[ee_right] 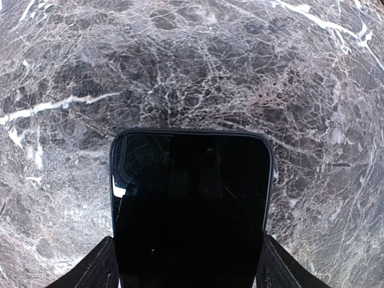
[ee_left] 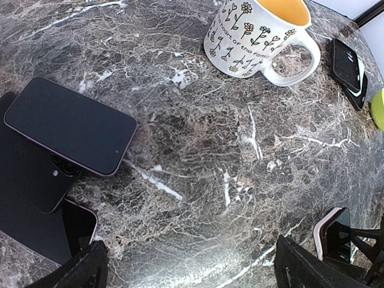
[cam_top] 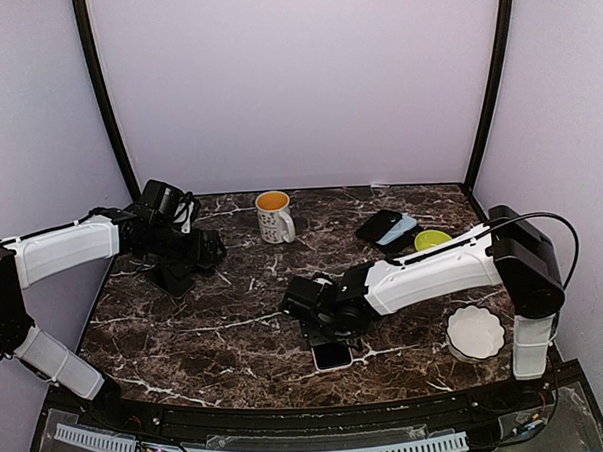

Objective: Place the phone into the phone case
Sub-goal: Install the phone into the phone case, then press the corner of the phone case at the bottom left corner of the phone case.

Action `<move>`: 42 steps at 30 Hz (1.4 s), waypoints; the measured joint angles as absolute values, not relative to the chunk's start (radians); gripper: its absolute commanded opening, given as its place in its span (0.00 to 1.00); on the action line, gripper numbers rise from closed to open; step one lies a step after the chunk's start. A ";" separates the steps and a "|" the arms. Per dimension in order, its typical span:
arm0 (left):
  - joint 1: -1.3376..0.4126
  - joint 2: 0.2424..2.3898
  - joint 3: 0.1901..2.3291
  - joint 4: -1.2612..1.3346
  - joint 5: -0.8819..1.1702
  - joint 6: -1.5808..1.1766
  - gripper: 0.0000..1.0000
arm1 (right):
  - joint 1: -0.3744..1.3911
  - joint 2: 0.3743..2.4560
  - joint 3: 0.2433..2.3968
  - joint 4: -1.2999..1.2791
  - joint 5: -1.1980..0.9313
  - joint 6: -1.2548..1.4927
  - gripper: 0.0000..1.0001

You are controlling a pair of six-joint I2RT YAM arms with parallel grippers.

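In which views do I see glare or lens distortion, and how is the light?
Right wrist view: the phone screen reflects dim shapes, with a pale glint near its left edge; the marble table curves away at the borders. Left wrist view: the same wide-angle curving, the mug looks tilted. Top view: even, soft light, only faint shadows on the table.
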State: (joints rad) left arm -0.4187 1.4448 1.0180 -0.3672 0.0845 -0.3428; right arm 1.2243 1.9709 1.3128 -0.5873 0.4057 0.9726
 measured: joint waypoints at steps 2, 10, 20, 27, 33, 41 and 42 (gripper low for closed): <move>-0.419 1.445 1.018 -0.367 0.084 -0.342 0.99 | 1.225 1.971 1.313 -0.588 0.406 0.987 0.39; -0.419 1.445 1.018 -0.367 0.084 -0.340 0.99 | 1.226 1.978 1.328 -0.618 0.415 1.026 0.91; -0.419 1.445 1.018 -0.367 0.085 -0.327 0.99 | 1.232 1.988 1.336 -0.666 0.395 1.044 0.98; -0.475 1.417 1.005 -0.354 0.086 -0.261 0.91 | 1.226 1.925 1.337 -0.645 0.355 0.968 0.82; -0.795 1.317 1.000 -0.337 0.153 -0.260 0.51 | 1.184 1.743 1.179 -0.534 0.268 0.951 0.51; -0.933 1.377 0.921 -0.269 0.234 -0.436 0.44 | 1.166 1.720 1.045 -0.430 0.201 0.970 0.36; -0.954 1.402 0.921 -0.261 0.234 -0.445 0.43 | 1.166 1.720 1.038 -0.426 0.199 0.974 0.36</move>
State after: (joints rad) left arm -0.9539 1.4021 0.9215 -0.2611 0.2344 -0.4454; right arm 1.1656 1.7203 1.0378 -0.4259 0.1993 0.9737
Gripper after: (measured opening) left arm 0.444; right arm 0.389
